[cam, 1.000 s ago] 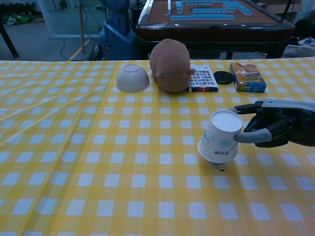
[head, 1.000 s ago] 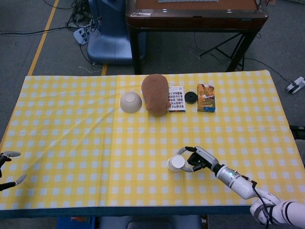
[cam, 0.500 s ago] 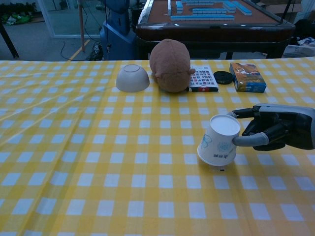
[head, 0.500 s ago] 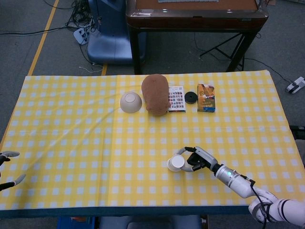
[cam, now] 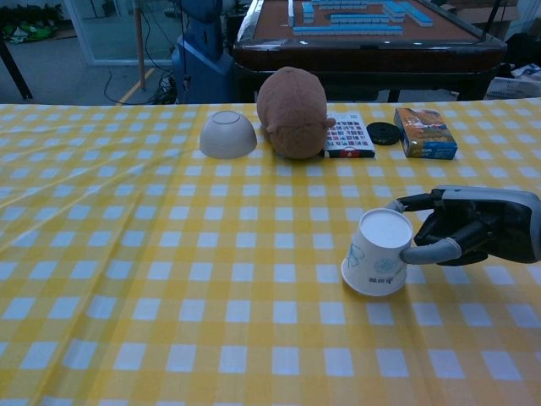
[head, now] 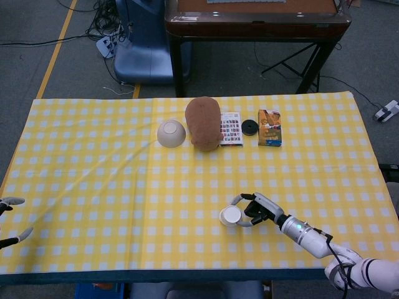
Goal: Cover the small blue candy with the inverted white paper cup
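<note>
The white paper cup (head: 232, 215) (cam: 379, 254) stands upside down near the front of the yellow checked table (head: 112, 187), its rim down on the cloth and its body leaning slightly. My right hand (head: 259, 208) (cam: 473, 228) holds it from the right, thumb and fingers pressed to its sides. No blue candy shows in either view; none lies beside the cup. My left hand (head: 12, 202) sits at the table's far left edge with its fingers apart and nothing in it.
Along the back stand an upturned beige bowl (cam: 228, 134), a brown plush toy (cam: 293, 112), a printed card (cam: 348, 135), a black disc (cam: 384, 133) and a small box (cam: 424, 132). A dark table (cam: 363, 34) stands behind.
The cup has come down from a tilt onto its rim and shifted slightly, hiding the small thing seen under its raised edge. The right hand followed it. The left hand stayed put.
</note>
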Motion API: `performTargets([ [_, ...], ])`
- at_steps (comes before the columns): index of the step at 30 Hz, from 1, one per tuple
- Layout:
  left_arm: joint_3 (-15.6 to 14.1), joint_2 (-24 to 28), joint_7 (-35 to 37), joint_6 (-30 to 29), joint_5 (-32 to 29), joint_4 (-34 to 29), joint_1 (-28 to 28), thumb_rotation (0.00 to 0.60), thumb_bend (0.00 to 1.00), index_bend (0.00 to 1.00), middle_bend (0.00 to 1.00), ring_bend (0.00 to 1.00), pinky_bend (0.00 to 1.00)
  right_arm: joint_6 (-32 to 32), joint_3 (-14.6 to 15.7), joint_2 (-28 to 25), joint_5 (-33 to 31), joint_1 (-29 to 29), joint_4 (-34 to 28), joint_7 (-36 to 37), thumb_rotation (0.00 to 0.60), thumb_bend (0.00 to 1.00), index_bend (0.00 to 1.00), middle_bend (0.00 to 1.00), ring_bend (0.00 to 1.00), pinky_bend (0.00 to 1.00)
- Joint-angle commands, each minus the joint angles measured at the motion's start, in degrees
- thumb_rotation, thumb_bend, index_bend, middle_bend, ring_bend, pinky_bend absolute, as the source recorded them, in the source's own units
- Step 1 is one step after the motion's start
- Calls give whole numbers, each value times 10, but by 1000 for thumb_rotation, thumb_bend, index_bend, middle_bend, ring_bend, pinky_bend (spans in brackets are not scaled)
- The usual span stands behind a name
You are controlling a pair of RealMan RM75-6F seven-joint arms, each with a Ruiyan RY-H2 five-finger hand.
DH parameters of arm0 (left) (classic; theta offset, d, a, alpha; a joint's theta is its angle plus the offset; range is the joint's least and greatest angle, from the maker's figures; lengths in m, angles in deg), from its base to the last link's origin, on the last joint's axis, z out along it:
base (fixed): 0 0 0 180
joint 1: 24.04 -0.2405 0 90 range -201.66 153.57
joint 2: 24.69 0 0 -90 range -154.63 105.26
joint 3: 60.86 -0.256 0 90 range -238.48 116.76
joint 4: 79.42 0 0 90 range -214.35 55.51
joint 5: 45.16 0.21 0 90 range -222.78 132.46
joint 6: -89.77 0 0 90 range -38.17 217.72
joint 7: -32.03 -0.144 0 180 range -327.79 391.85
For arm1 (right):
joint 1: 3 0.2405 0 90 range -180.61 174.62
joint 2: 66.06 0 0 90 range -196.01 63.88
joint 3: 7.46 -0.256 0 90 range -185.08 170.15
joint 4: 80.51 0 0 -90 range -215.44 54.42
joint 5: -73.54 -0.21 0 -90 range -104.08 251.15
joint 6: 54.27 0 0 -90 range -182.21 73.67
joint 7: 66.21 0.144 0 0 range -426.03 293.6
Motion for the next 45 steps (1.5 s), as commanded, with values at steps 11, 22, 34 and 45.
performTargets([
  [11,-1,-1,-3,2,2,-1,1,600,82,402,323,373,644,-13,13,-6,6,5,6,3,600,0,192,1000,1000,1000],
  [22,-2,-3,-7,6,1,0,3,600,82,402,323,373,644,-112,4,-80,-6,-45,-68,-245,600,0,165,1000,999,1000],
  [34,-13,-20,-43,15,25,-3,13,600,82,402,323,373,644,-278,-20,-147,-108,-168,-208,-784,600,0,202,648,609,746],
  [45,-7,-46,-63,8,28,11,20,600,82,404,323,372,644,-392,-28,-143,-112,-255,-179,-868,600,0,245,536,453,567],
])
